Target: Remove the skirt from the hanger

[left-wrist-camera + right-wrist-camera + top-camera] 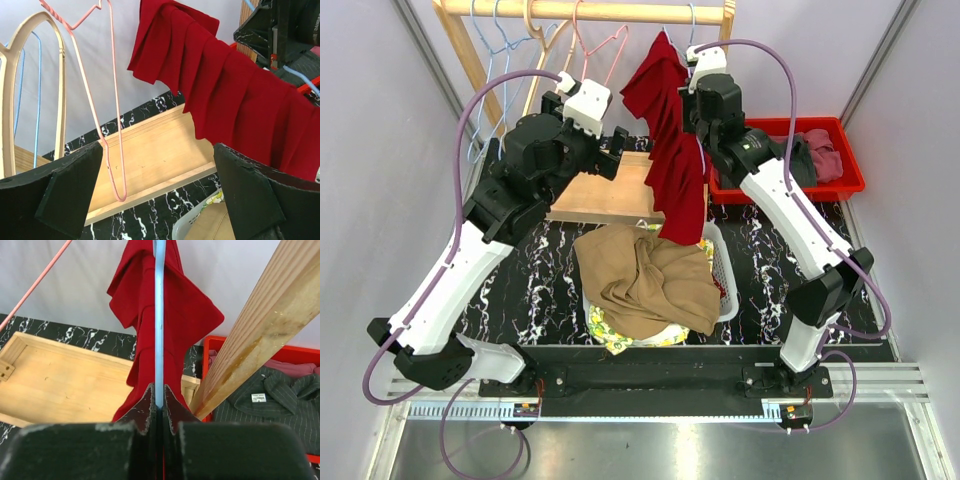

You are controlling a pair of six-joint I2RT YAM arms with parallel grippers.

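The red pleated skirt (670, 150) hangs from a blue wire hanger (159, 315) on the wooden rail (590, 10), its lower end drooping over the laundry basket. My right gripper (688, 105) is shut on the blue hanger wire, seen straight ahead in the right wrist view (159, 395), with the skirt (180, 315) just behind it. My left gripper (625, 150) is open and empty, just left of the skirt. In the left wrist view (157, 165) the skirt (225, 85) hangs up and to the right of the jaws, without touching them.
A white basket (725, 290) with brown cloth (650, 280) sits below the skirt. A wooden tray (605, 195) lies behind it. A red bin (845, 185) of clothes stands at right. Empty pink (95, 100), wooden (60, 75) and blue hangers hang at left.
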